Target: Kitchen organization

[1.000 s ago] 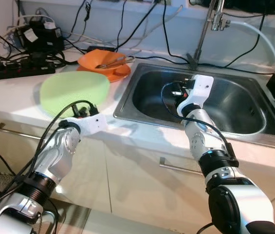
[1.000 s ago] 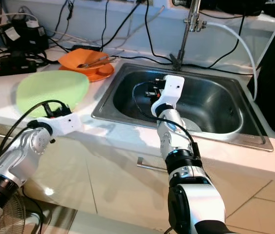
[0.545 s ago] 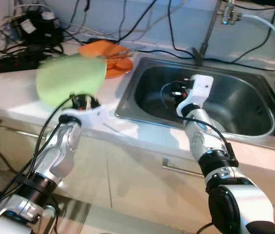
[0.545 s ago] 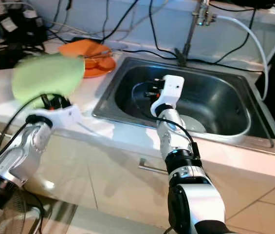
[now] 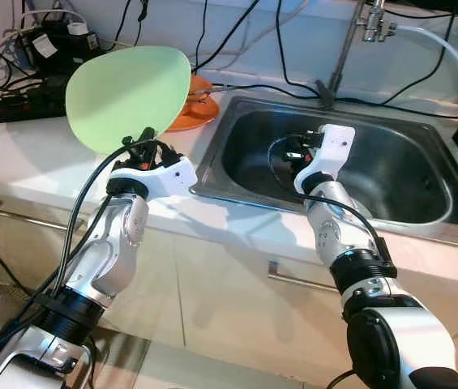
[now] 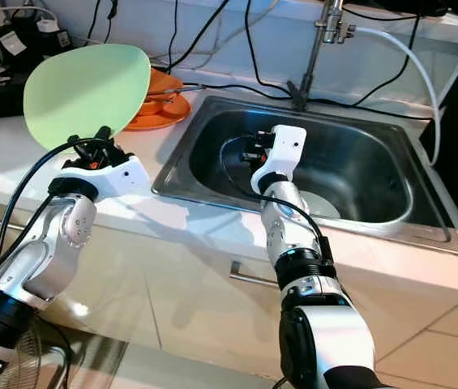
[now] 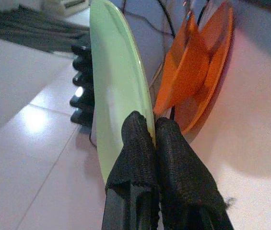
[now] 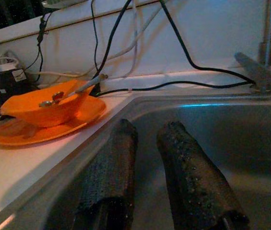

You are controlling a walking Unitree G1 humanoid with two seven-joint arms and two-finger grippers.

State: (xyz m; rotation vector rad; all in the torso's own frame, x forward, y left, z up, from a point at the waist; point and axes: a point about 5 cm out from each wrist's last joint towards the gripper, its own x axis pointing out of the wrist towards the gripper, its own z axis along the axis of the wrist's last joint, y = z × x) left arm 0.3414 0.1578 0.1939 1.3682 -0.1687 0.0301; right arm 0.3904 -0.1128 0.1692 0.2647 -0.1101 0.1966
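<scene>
Fingers (image 7: 142, 139) of the left gripper (image 5: 141, 147) clamp the green plate (image 5: 128, 87) upright before the orange bowl (image 6: 151, 96); right gripper (image 8: 149, 143) fingers apart over the sink (image 5: 411, 162).

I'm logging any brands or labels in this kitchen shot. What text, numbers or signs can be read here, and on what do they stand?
No text can be read in these pictures.
White labels on the black power adapters at the back of the counter: too small and blurred to read.
Green plate held up by the left gripper: plain, no print.
Orange bowl and orange plate: no markings.
Sink and faucet: no visible brand.
</scene>
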